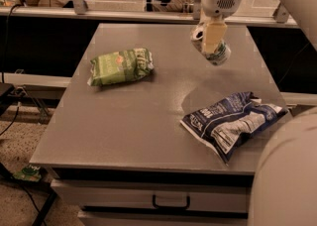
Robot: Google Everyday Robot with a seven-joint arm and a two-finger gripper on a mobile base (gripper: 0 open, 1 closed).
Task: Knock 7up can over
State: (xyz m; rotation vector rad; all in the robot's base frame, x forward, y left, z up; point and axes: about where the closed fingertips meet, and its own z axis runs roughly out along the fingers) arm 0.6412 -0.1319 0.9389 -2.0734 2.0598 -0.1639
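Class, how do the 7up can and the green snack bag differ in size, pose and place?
The 7up can is smaller than the green snack bag. The can is tilted at the gripper, toward the far right of the table; the bag lies flat on the left. Both show green.

Claw (213,39) upper right, pointing down

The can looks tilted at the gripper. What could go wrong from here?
1. The can is at the gripper, above the far right part of the table. Once it is down, it might roll off the right edge.
2. The gripper overlaps the can in this view, so it may carry the can rather than topple it.
3. A rolling can could run into the blue bag at the front.
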